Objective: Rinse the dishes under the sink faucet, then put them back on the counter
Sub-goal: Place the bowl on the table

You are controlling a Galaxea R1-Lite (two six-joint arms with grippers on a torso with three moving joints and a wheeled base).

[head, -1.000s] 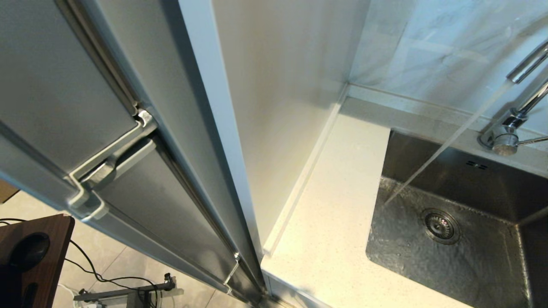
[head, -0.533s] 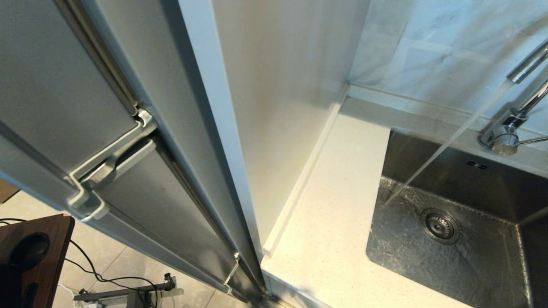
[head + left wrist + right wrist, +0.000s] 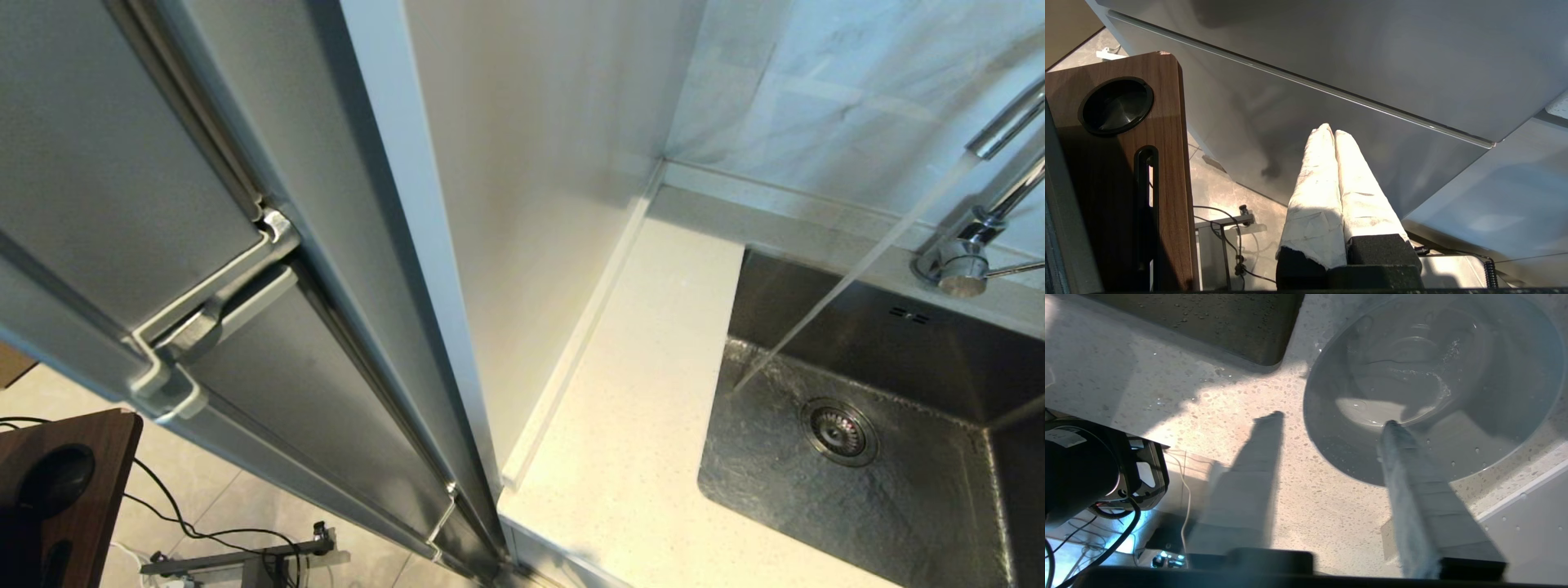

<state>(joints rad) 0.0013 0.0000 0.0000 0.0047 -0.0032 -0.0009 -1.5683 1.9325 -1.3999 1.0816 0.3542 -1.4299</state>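
Note:
In the right wrist view a wet, pale round dish [image 3: 1433,388] lies flat on the speckled counter [image 3: 1306,506], close to a corner of the sink [image 3: 1208,326]. My right gripper [image 3: 1334,419] is open just above it. One finger [image 3: 1412,477] reaches over the dish and the other [image 3: 1249,477] hangs over bare counter, so the rim sits loosely between them. In the head view water runs from the chrome faucet [image 3: 963,265] into the steel sink [image 3: 865,506]. Neither arm shows there. My left gripper [image 3: 1331,130] is shut and empty, held up beside the fridge.
A grey fridge [image 3: 204,245] and a white side panel [image 3: 531,204] wall off the counter's [image 3: 645,392] left end. The marble wall [image 3: 857,82] rises behind the sink. A wooden stand [image 3: 1118,163] and cables [image 3: 1229,245] on the floor are near the left arm.

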